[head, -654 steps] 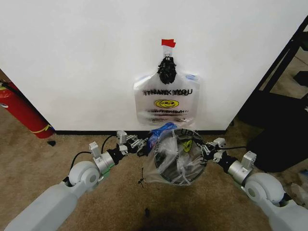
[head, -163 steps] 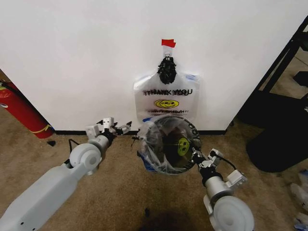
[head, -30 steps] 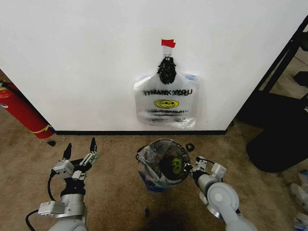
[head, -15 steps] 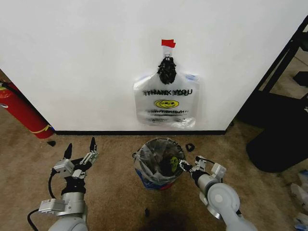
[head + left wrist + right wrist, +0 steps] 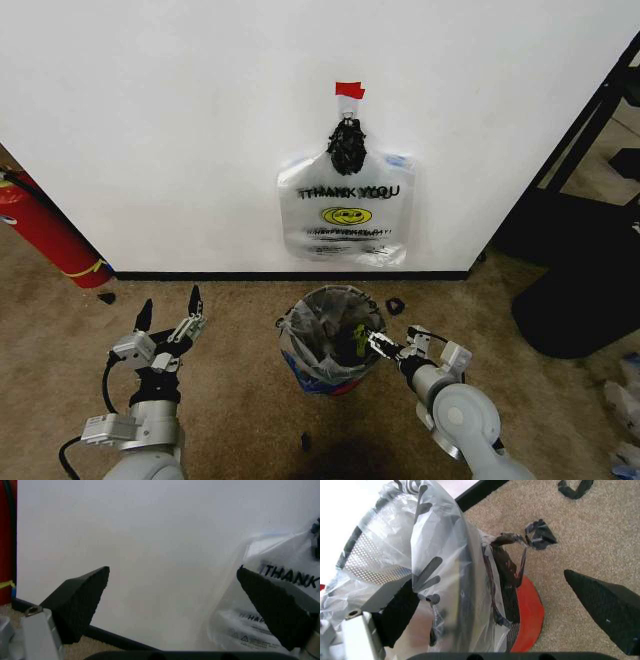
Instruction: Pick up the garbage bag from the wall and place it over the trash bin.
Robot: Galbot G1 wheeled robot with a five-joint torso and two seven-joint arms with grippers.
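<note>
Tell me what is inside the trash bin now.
The garbage bag lines the trash bin and drapes over its rim; its crumpled film and black print show inside. The bin's bottom is covered by the plastic, so anything beneath it cannot be seen.

Bare carpet (image 5: 240,330) lies open left of the trash bin (image 5: 330,340). Close behind it, the wall (image 5: 180,130) blocks passage; a fire extinguisher (image 5: 45,235) stands at far left, black furniture (image 5: 580,290) at right.

Left gripper (image 5: 168,312) parked, jaws apart; right gripper (image 5: 375,344) jaws apart.
</note>
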